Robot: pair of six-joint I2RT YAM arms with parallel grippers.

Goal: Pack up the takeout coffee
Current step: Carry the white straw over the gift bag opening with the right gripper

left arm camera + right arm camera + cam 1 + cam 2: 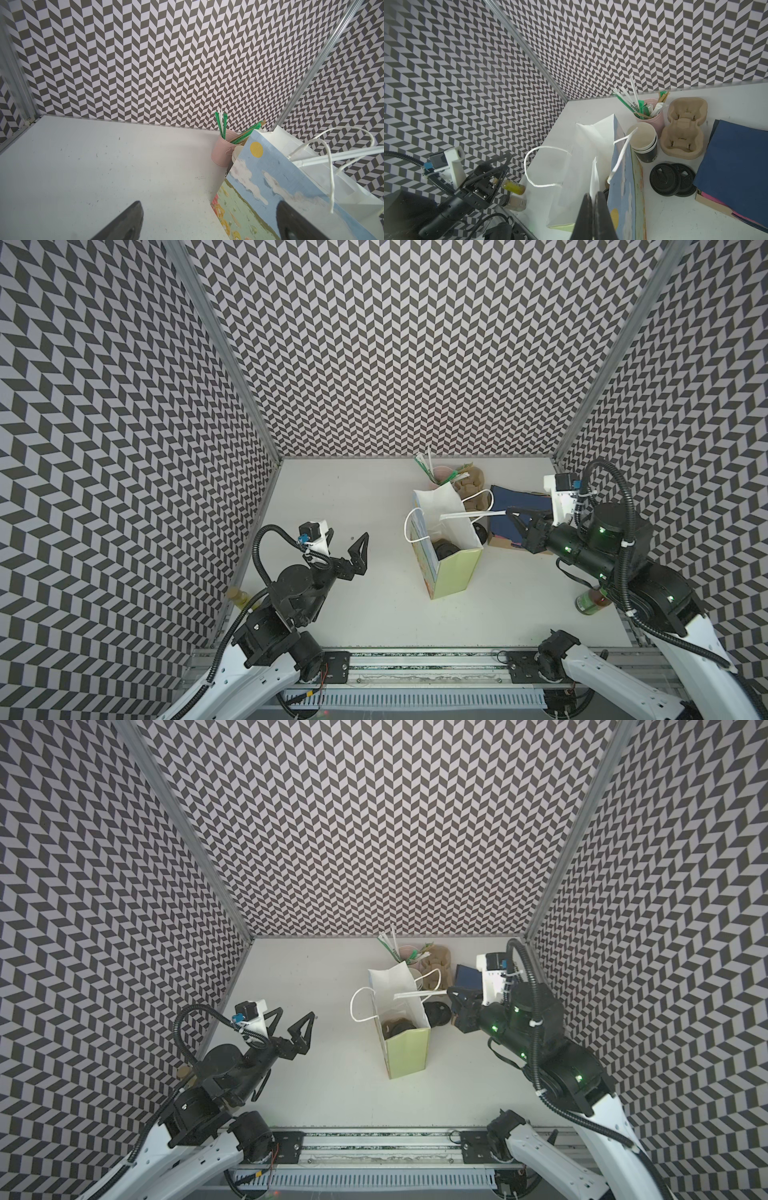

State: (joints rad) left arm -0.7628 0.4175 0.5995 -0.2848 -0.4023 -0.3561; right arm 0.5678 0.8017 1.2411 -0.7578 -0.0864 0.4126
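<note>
Pinching: right claw [508, 512] jaws together on the white paper-wrapped straw; straw held out over the mouth of the tall paper gift bag [455, 572]; in the right wrist view its fingers [585, 214] press flat on the white strip
Left claw [295, 1013]: jaws wide apart, nothing between them; above the white table [353, 605], left of the bag
Takeout coffee: small black cup with a round black lid [446, 551] down inside the gift bag, seen through the open mouth in both top views; upright or tilted, cannot tell
Cup vs claws: lower than the right claw's tips and to their left, bag wall between, not touching; left claw well apart, on the bag's other side
Bag print: blue sky, yellow sun [256, 150], white clouds, flowers; lime-green side panel
Writing: green print on straw wrappers [633, 107] in the pink cup [654, 122], too small to read; white mark on the stacked black paper cups [645, 143], unreadable
Around: tan pulp cup carrier [683, 133]; loose black lids [672, 179] beside the bag; navy paper stack [735, 164]
</note>
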